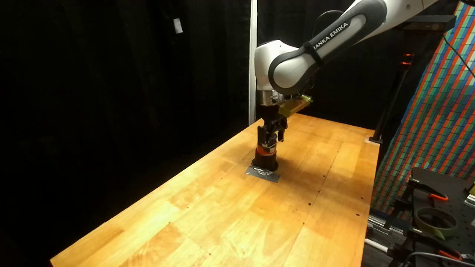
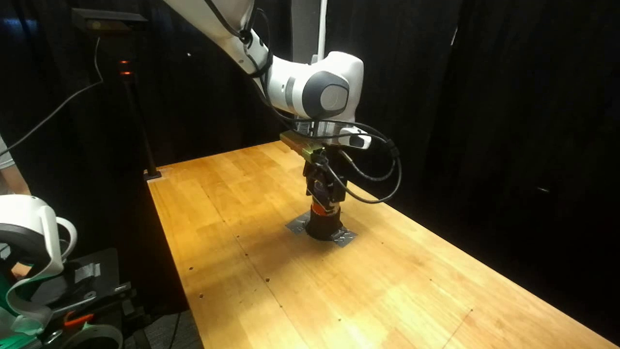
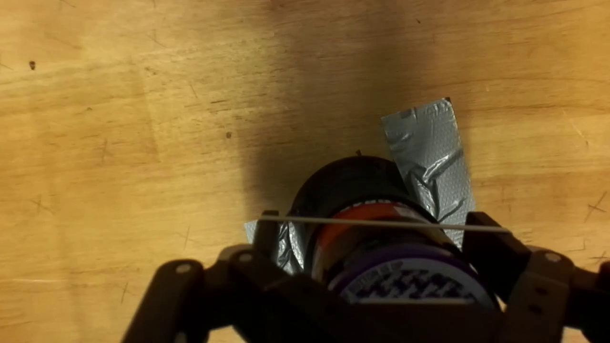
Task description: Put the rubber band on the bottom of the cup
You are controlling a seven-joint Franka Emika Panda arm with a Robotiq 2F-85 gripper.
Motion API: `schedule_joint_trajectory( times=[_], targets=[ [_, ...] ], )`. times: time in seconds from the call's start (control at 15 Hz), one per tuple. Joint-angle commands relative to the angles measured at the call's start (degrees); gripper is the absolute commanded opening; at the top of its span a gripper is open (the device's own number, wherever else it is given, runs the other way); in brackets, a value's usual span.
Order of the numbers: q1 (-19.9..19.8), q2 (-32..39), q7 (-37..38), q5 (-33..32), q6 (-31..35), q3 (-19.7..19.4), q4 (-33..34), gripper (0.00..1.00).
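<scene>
The dark cup (image 1: 266,157) stands on the desk (image 1: 222,222), nearer the long edge by the black curtain (image 1: 130,92) than the opposite edge, grey tape (image 3: 426,143) at its foot. The gripper (image 3: 375,228) straddles the cup's top, jaws spread apart, the rubber band (image 3: 381,223) stretched taut between them.

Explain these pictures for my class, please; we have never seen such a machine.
This is a robot arm ending in a two-fingered hand. Two pictures look on from outside; the third looks down from just above the hand. On the table stands a dark, orange-ringed cup with grey tape at its base. The fingers stand apart, on either side of the cup's top, and carry a rubber band stretched between them. Whether it touches the cup, I cannot tell.
</scene>
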Motion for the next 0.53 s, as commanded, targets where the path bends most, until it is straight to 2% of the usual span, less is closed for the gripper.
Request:
schedule_joint_trajectory(
  times=[0.0, 0.13, 0.2, 0.27, 0.47],
  targets=[
    [-0.34, -3.60, 0.09, 0.90, 3.79, 0.07, -5.71, 1.00],
    [-0.22, -5.47, 0.11, 0.45, 5.02, -0.15, -8.47, 1.00],
    [-0.29, -6.95, -0.22, 0.34, 5.67, -0.14, -10.51, 0.75],
    [-0.31, -8.28, -0.29, 0.31, 6.39, -0.15, -12.32, 0.74],
    [-0.45, -12.15, -0.78, 0.25, 9.26, 0.06, -17.63, 0.49]
  ],
)
